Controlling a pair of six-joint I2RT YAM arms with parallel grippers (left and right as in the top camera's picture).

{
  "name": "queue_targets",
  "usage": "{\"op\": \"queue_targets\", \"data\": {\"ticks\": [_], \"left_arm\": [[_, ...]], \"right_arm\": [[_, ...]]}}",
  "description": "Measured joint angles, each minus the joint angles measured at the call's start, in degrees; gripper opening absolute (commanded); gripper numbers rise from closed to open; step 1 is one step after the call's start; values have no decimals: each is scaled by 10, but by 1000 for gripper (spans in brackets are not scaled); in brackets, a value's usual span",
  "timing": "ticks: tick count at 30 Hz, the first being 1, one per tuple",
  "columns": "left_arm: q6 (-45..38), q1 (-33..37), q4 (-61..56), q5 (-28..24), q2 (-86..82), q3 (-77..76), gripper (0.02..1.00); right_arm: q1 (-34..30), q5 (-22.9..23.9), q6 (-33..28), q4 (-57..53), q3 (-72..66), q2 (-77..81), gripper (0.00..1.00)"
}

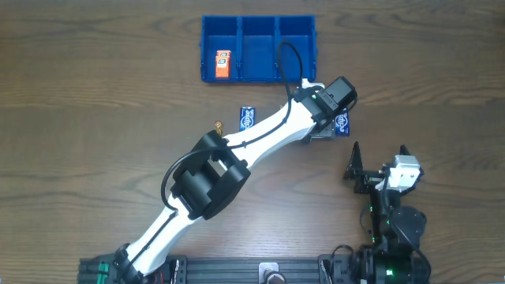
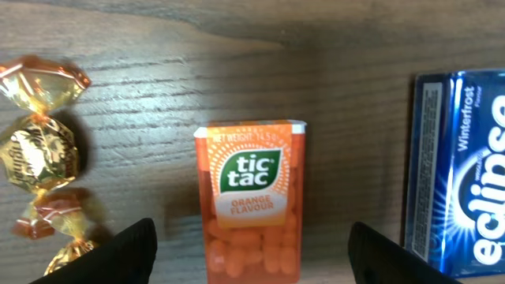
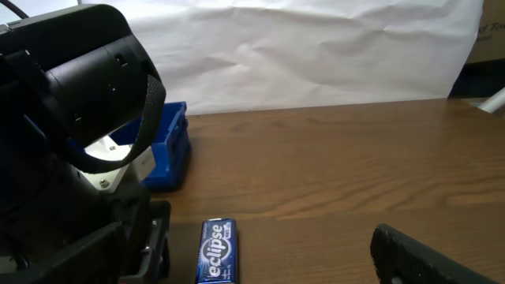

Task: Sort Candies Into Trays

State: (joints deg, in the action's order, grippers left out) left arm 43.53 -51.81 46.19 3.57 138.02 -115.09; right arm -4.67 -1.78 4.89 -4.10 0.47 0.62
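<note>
Lying on the table between the wide-open fingers of the left gripper (image 2: pixel 252 229) is an orange box (image 2: pixel 251 201), touching neither. From above, the arm covers that spot. A gold candy (image 2: pixel 39 158) and a blue pack (image 2: pixel 458 181), cut off at the edge, sit beside it. The tray (image 1: pixel 259 80) holds a second box (image 1: pixel 222 65) in its left bin. The right gripper (image 1: pixel 377 163) is wide open too, holding nothing.

one orange mint box (image 1: pixel 222 65) flat in left compartment of blue plastic three-compartment tray (image 1: pixel 259 51). second orange mint box (image 2: pixel 254 201) flat outside it, between gold-wrapped candy (image 2: pixel 39 150) and blue gum pack (image 2: pixel 461 170).
</note>
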Motion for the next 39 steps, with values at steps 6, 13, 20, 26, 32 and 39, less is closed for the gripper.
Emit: {"op": "queue_targets", "data": {"ticks": [6,13,20,26,32,39], "left_arm": [[0,8,-1,2,0,0,722],[-2,8,-13,7,12,0,656],[-10,8,-17,9,13,0,386],[-18,8,-17,10,13,0,305],[-20,7,-17,13,13,0,275],[-35,8,3,17,13,-14,266]], "right_arm": [[0,0,0,0,0,0,998],[0,0,0,0,0,0,998],[0,0,0,0,0,0,998],[0,0,0,0,0,0,998],[0,0,0,0,0,0,998],[0,0,0,0,0,0,998]]}}
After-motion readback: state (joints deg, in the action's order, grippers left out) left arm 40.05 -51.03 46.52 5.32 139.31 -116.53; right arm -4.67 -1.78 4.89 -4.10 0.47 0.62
